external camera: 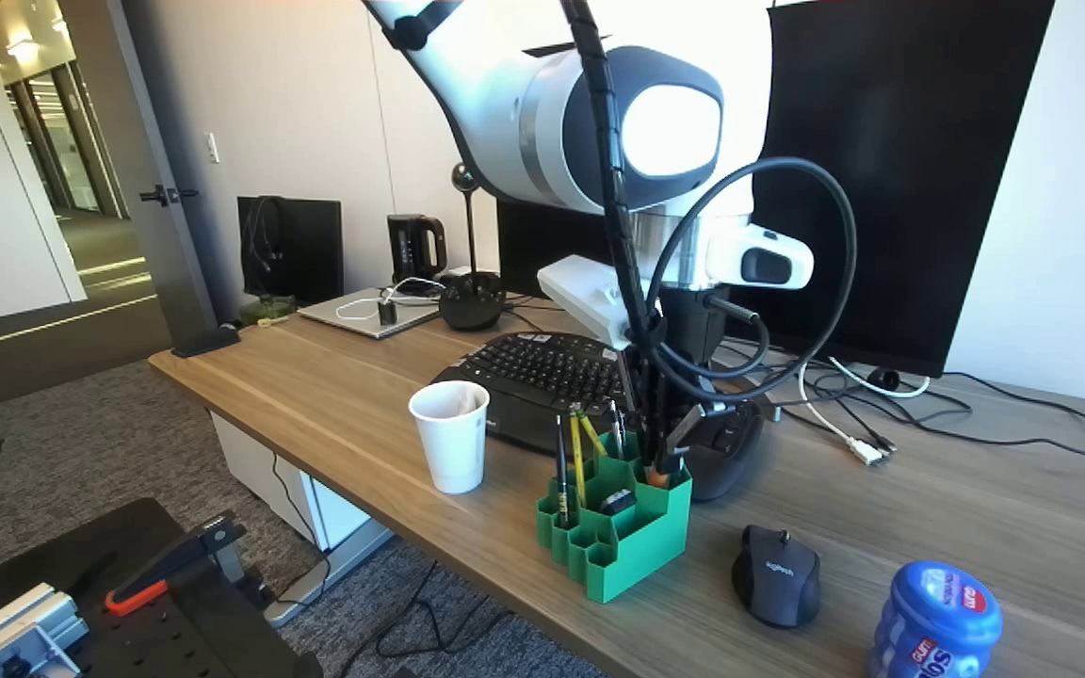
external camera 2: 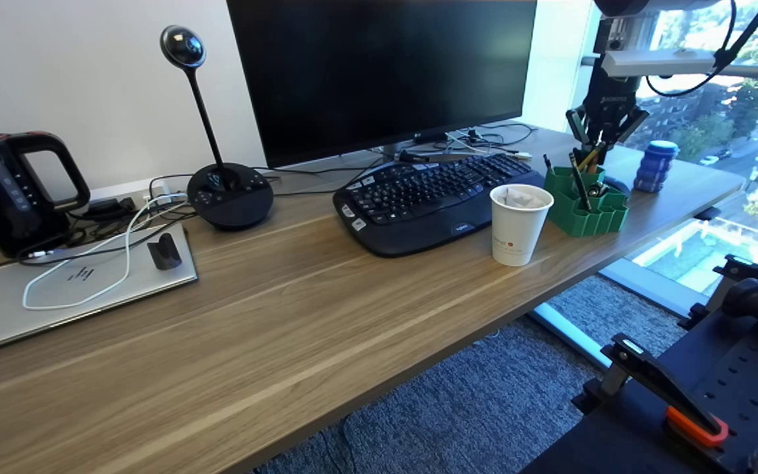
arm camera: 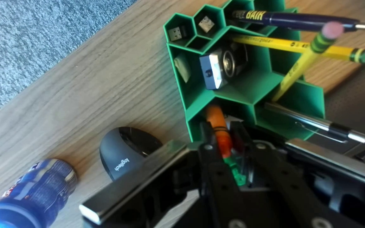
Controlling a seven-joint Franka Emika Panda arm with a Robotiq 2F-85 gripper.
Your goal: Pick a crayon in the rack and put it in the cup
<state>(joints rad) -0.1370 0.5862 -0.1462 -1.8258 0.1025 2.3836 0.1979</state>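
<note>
Pencils (arm camera: 295, 74) jutting up near the pincer (arm camera: 221, 128), bare desk (external camera: 510, 504) between rack (external camera: 646, 551) and cup (external camera: 450, 452)

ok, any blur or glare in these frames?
Wrist view: gripper and orange crayon blurred, focus or motion unclear, though BAIR on the dark pen reads fine; in an exterior view, the arm's joint cover is blown out white; in an exterior view, the window is washed out in patches.

Bright daylight through the window (external camera 2: 721, 125) in an exterior view; outdoors bluish, partly washed out. Robot arm (external camera: 557, 122) nearly blown white in an exterior view, glare on its joint cap (external camera: 672, 130); ceiling light (external camera: 23, 47) glows beyond. Wide-angle skew tilts the monitor (external camera: 910, 169). Wrist view: gripper fingers (arm camera: 215, 171) dark, soft; crayon (arm camera: 222, 139) blurs at its orange end; rack (arm camera: 255, 82) cells shaded.
</note>
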